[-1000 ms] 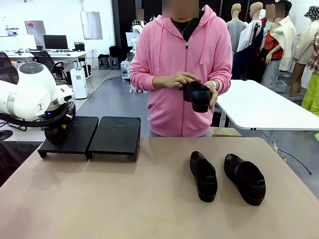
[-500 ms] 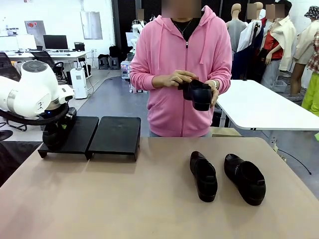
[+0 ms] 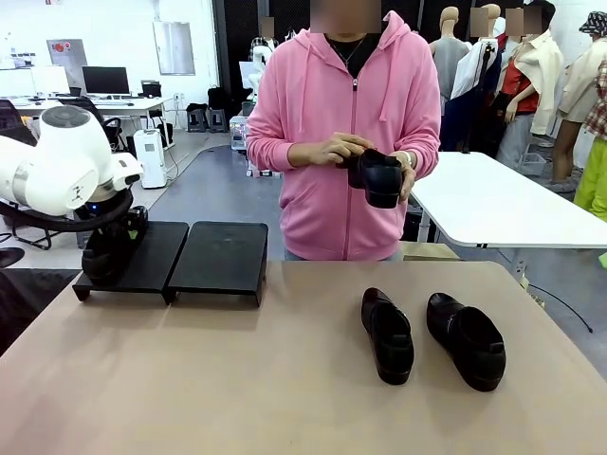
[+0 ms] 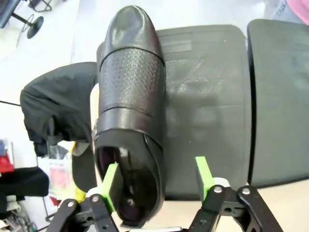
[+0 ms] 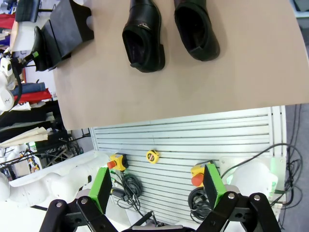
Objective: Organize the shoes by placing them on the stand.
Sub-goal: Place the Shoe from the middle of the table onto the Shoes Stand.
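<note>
Our left gripper has its jaws spread and grips nothing: one green pad sits at the heel opening of a shoe, and the other is clear of it over the stand. That shoe lies along the outer edge of the left platform. Our right gripper is wide open and empty, back from the table. Two more shoes lie side by side on the table, and the person's hands hold a fourth shoe

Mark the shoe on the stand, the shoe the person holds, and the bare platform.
shoe on the stand [image 4: 130, 82], left wrist view, perforated top.
shoe the person holds [image 3: 381, 185], front view, its middle.
bare platform [image 3: 223, 251], front view, top face.
</note>
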